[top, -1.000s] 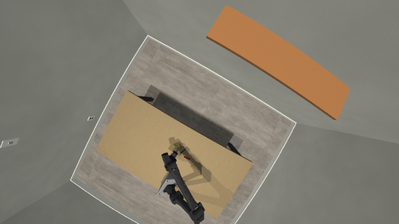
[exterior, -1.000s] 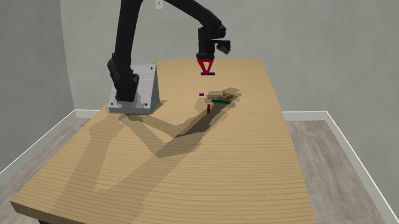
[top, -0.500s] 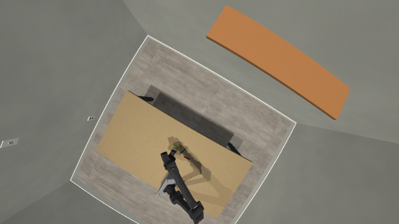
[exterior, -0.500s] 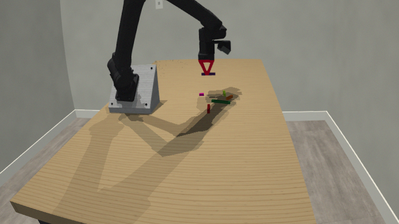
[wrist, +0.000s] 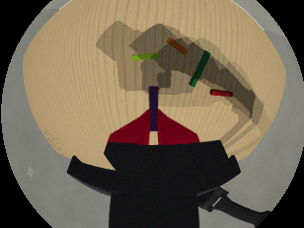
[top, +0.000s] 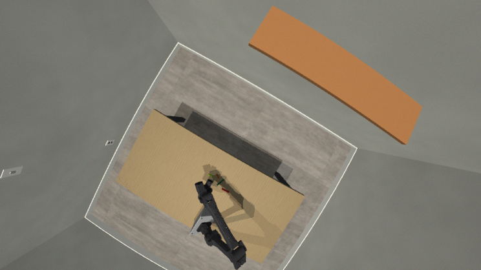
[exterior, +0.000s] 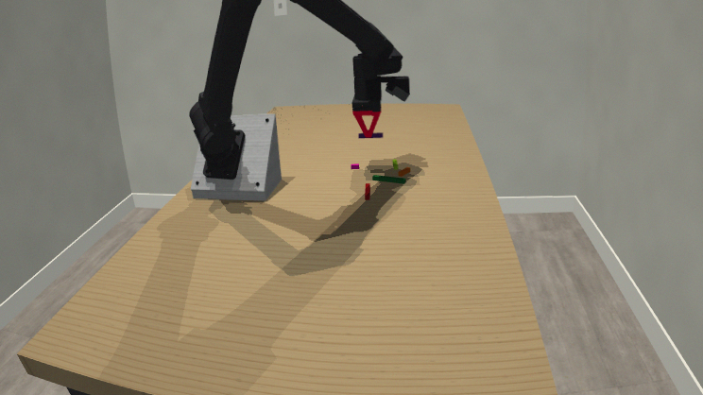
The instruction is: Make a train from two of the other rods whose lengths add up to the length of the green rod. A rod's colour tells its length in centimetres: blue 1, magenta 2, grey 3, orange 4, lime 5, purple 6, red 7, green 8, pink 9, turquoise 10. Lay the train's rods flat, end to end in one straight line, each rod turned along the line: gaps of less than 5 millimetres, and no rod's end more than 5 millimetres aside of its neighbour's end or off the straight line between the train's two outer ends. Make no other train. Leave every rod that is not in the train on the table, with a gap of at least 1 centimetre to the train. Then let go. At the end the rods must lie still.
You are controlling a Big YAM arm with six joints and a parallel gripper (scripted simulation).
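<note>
My gripper (exterior: 368,135) (wrist: 153,113) is shut on the purple rod (exterior: 378,135) (wrist: 153,100) and holds it level, well above the table. The magenta rod (exterior: 354,165) lies on the table, left of the other rods in the exterior view; it is hidden in the wrist view. The green rod (top: 220,182) (exterior: 388,179) (wrist: 199,68) lies between the orange rod (top: 218,176) (exterior: 403,171) (wrist: 177,46) and the red rod (top: 225,190) (exterior: 367,191) (wrist: 221,93). The lime rod (top: 210,174) (exterior: 395,164) (wrist: 146,56) lies beyond the held rod in the wrist view.
The arm's grey base block (top: 201,221) (exterior: 254,157) stands at one long edge of the wooden table (top: 160,153) (exterior: 440,266) (wrist: 59,88). The arm's shadow falls across the lime, orange and green rods.
</note>
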